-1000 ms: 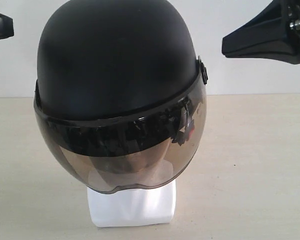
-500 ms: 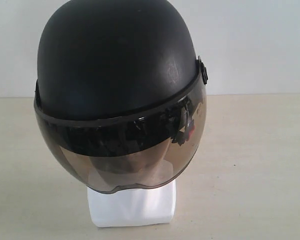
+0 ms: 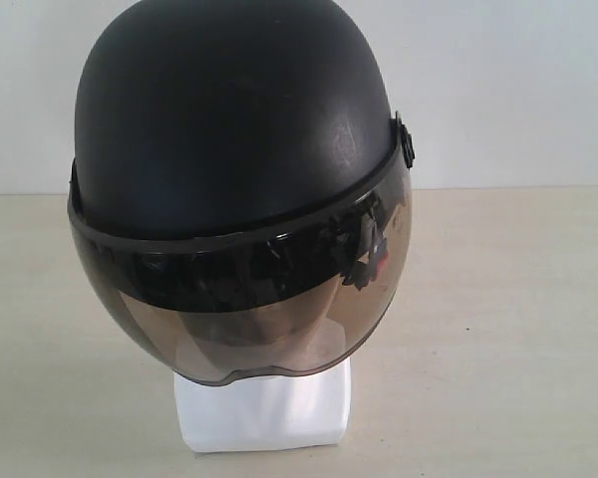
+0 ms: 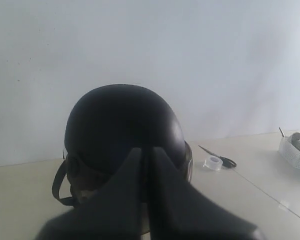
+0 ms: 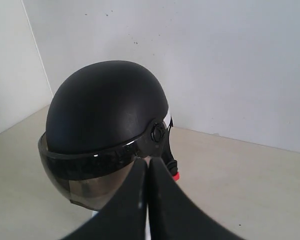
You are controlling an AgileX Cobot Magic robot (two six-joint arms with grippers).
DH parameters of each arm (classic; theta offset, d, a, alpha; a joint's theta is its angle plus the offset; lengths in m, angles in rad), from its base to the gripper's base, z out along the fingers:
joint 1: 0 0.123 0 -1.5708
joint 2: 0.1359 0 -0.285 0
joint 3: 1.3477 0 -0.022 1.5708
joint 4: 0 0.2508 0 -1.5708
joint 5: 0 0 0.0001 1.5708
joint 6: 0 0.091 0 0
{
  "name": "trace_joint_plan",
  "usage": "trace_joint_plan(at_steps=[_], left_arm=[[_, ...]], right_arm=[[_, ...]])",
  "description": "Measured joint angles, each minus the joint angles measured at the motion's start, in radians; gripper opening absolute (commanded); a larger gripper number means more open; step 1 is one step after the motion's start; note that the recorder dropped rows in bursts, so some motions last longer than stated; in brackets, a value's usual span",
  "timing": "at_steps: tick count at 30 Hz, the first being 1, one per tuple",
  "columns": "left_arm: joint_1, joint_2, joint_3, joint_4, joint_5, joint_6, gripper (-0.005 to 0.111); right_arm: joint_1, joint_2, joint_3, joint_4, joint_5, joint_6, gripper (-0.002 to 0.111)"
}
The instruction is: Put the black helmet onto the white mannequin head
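The black helmet sits on the white mannequin head, whose squarish base shows under the smoke-tinted visor; the face is hidden behind the visor. Neither gripper appears in the exterior view. In the left wrist view my left gripper is shut with nothing in it, back from the helmet and apart from it. In the right wrist view my right gripper is shut and empty, off to the side of the helmet, where the red buckle hangs.
Scissors and a roll of clear tape lie on the beige table beyond the helmet. A small white box with items stands at the table's far side. A white wall stands behind.
Both grippers, seen at the upper corners of the exterior view one second ago, have drawn back out of it. The helmet has stayed put on the head.
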Motion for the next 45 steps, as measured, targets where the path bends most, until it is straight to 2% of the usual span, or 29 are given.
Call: trace_joint_plan(at_steps=[9, 11, 15, 17, 18, 20, 30, 36, 39, 45], left_arm=[[0.000, -0.073, -0.007, 0.024, 0.029, 0.018, 0.004], [0.000, -0.076, -0.032, 0.103, 0.055, 0.032, 0.004], [0.000, -0.107, -0.050, 0.409, 0.021, -0.065, 0.004], [0.000, -0.111, -0.005, 0.569, -0.053, -0.171, 0.004], [0.000, -0.111, 0.064, 0.681, -0.126, -0.253, 0.004], [0.000, -0.111, 0.154, 0.741, -0.191, -0.312, 0.004], [0.000, -0.103, 0.710, 0.666, -0.635, -0.360, 0.004], [0.000, -0.106, 0.933, 0.602, -0.880, -0.362, 0.004], [0.000, -0.106, 0.969, 0.589, -0.903, -0.362, 0.004], [0.000, -0.106, 0.973, 0.586, -0.814, -0.362, 0.004]], right_arm=[[0.000, 0.000, 0.000, 0.000, 0.004, 0.002, 0.000], [0.000, 0.000, 0.000, 0.002, 0.004, 0.002, 0.000], [0.000, 0.000, 0.000, 0.002, 0.004, 0.002, 0.000], [0.000, 0.000, 0.000, 0.002, 0.004, 0.002, 0.000], [0.000, 0.000, 0.000, 0.002, 0.004, 0.002, 0.000], [0.000, 0.000, 0.000, 0.002, 0.004, 0.004, 0.000], [0.000, 0.000, 0.000, 0.002, 0.004, 0.004, 0.000], [0.000, 0.000, 0.000, 0.002, 0.004, 0.004, 0.000], [0.000, 0.000, 0.000, 0.002, 0.004, 0.004, 0.000], [0.000, 0.000, 0.000, 0.002, 0.004, 0.004, 0.000]])
